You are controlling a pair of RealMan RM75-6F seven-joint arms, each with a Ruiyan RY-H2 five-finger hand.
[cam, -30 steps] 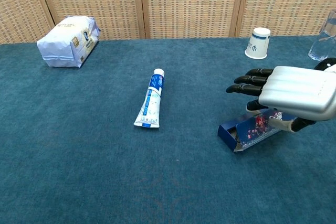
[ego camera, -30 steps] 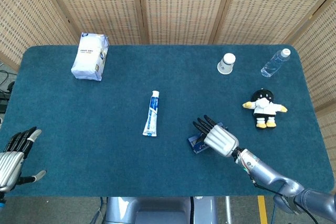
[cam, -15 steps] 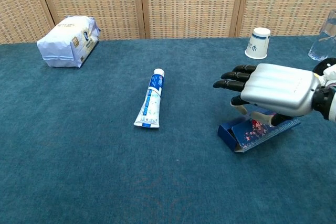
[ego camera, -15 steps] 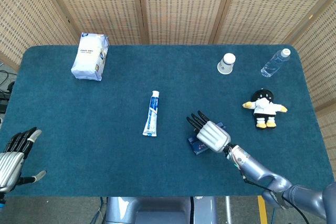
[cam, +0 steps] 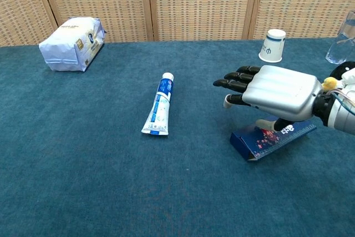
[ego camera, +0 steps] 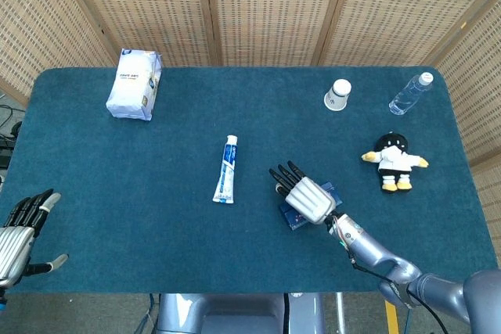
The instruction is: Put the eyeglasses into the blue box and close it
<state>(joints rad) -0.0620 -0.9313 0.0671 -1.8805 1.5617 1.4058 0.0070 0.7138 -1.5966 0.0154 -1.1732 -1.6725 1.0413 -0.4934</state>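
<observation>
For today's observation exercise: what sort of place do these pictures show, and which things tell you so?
Probably an indoor robot test setup, not a home: a table covered in teal felt, woven screen panels closing it off behind, and unrelated props such as a toothpaste tube and plush toy.

Bright even light, soft shadows, sharp pics, maybe slight edge distortion

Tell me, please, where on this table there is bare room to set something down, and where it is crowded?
Bare cloth spans the middle left, between the white packet, the toothpaste tube and the left hand. The near edge below the tube is free too. It is crowded on the right: the right hand over the blue box, then the plush toy, paper cup and water bottle.
</observation>
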